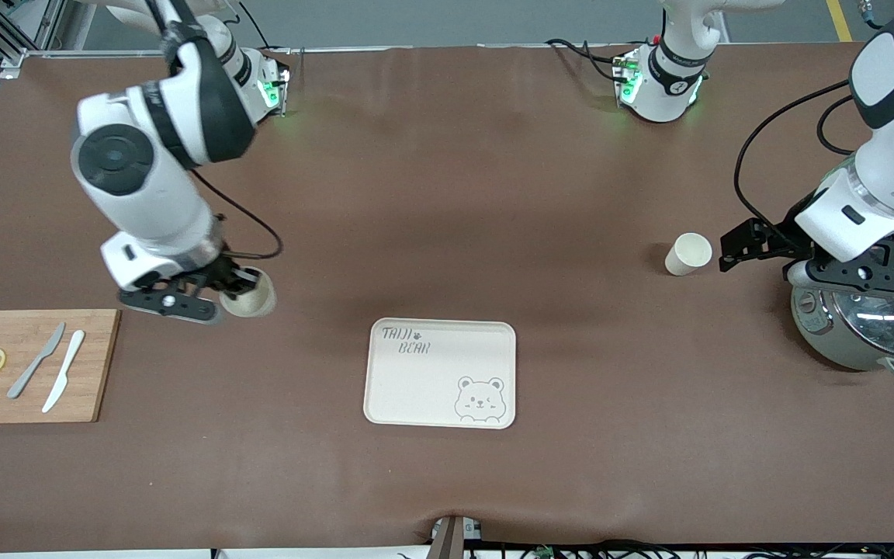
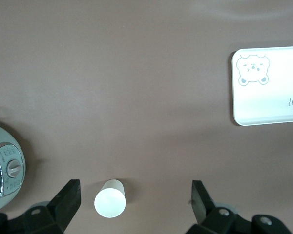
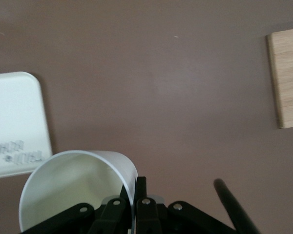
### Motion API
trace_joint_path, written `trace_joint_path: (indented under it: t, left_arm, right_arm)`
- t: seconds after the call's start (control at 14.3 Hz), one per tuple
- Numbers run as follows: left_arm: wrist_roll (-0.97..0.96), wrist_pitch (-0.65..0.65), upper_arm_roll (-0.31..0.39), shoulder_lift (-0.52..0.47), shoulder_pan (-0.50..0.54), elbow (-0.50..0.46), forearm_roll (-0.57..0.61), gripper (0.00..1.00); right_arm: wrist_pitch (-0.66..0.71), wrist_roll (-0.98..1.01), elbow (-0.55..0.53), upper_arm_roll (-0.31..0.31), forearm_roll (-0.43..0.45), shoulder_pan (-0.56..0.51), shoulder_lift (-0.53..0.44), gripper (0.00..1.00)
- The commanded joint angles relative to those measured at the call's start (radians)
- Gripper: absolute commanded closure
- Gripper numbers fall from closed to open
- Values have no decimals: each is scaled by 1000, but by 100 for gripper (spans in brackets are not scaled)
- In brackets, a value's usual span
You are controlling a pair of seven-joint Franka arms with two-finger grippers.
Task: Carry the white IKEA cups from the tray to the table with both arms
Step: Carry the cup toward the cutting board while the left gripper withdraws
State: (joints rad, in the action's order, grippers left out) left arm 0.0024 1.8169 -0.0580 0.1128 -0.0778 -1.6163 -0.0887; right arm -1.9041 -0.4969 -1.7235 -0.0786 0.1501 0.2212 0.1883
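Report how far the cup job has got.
Done: the tray is bare, and one cup stands on the table, with the open left gripper beside it. In hand: the right gripper pinches the other cup's rim over the table. Left: set it down and let go.

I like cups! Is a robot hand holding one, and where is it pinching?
The right gripper pinches one white cup by its rim. The open left gripper holds nothing.
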Motion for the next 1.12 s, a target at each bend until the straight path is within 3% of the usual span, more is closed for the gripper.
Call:
trace_joint_path:
  t: [0.0, 0.14, 0.28, 0.56, 1.05]
  left_arm:
    - [-22, -28, -5, 16, 3, 45, 7, 0]
    - [-47, -30, -3, 19, -2, 59, 27, 0]
    - [-38, -37, -9, 22, -16, 53, 126, 0]
    - [-21, -73, -14, 30, -27, 53, 168, 0]
    - [16, -149, -14, 30, -25, 59, 159, 0]
  right_arm:
    - [-35, 137, -154, -12, -18, -71, -119, 100]
    - [-103, 249, -244, -12, -20, -143, -170, 100]
    - [-252, 340, -371, -12, -20, -209, -202, 100]
    - [-488, 357, -501, -10, -20, -269, -176, 100]
    - [-777, 343, -519, -9, -21, -273, 43, 100]
